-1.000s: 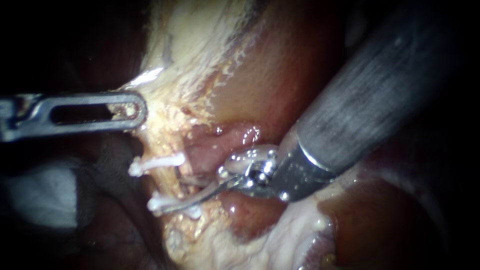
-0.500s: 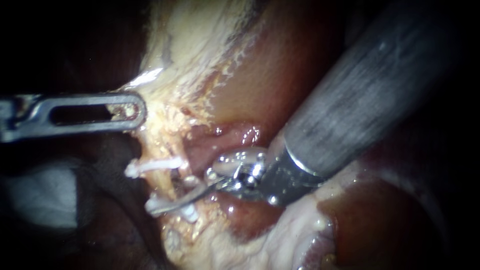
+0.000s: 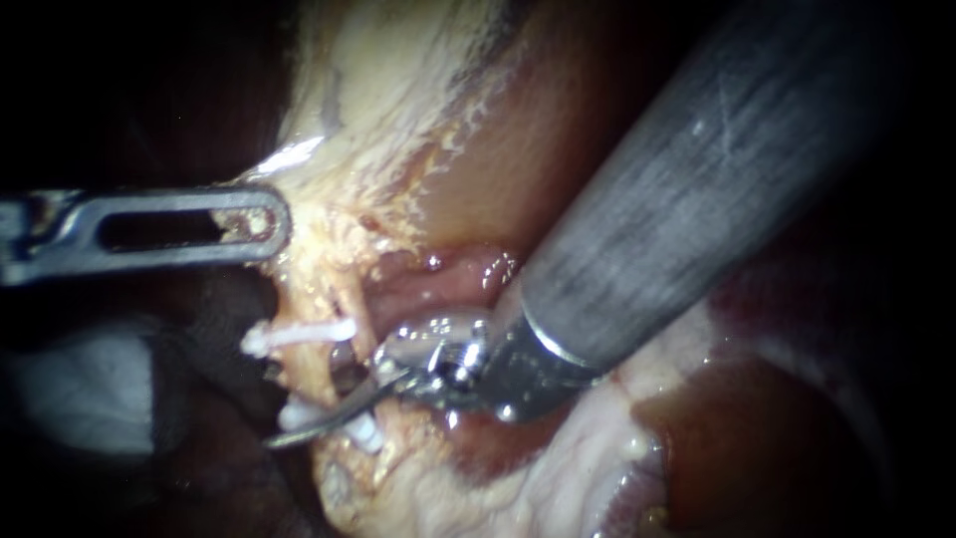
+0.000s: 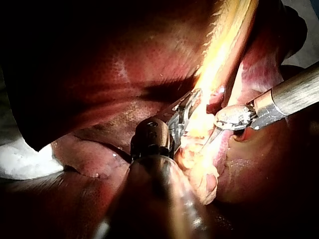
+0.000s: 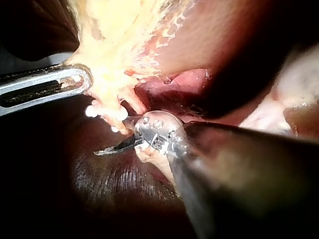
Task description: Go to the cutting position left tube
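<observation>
Two instruments met at the yellow tissue (image 3: 329,239). The left instrument's hand (image 3: 264,221) was clamped on that tissue's edge. The right instrument's hand (image 3: 324,401), a pair of thin curved blades, stood narrowly open at the tube (image 3: 311,371). The tube ran between an upper white clip (image 3: 299,334) and a lower white clip (image 3: 360,428), and the lower blade crossed that lower clip.

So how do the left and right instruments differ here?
The left instrument lies level, its flat slotted jaws shut on pale tissue; the right instrument slants down from upper right. The left ends broad and rounded, the right in a thin curved tip by the white clips. Both are metal.
</observation>
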Robot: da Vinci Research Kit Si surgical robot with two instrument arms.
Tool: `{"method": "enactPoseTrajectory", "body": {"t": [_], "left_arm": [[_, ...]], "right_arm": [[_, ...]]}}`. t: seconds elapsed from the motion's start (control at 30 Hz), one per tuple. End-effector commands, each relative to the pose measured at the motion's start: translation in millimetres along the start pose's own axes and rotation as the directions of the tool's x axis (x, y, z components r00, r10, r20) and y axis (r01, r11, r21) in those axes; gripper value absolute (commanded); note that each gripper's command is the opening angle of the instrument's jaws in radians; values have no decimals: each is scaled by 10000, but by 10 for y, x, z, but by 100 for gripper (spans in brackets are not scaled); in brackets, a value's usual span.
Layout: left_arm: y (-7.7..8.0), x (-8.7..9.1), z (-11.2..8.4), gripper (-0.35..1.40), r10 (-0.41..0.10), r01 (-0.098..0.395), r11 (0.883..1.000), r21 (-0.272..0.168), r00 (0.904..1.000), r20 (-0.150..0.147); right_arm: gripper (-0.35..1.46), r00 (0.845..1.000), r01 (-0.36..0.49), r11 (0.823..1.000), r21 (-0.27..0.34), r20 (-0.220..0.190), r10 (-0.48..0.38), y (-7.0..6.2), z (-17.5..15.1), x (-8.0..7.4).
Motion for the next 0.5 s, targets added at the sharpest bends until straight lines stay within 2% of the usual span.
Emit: {"method": "enactPoseTrajectory", "body": {"t": [0.03, 0.33, 0.5], "left_arm": [[0, 0, 0, -35, 1, -1, 10000, -1, 10000, 0], [0, 0, 0, -35, 0, 0, 10000, -2, 10000, 1], [0, 0, 0, -35, -1, 1, 10000, -2, 10000, 2]], "right_arm": [[141, 10000, -18, 10000, -30, -39, 18, 2, 1, 1], [141, 9998, -156, 9998, -157, -151, 154, 17, 5, 2], [141, 9995, -281, 9994, -203, -175, 277, 21, 6, 2]]}}
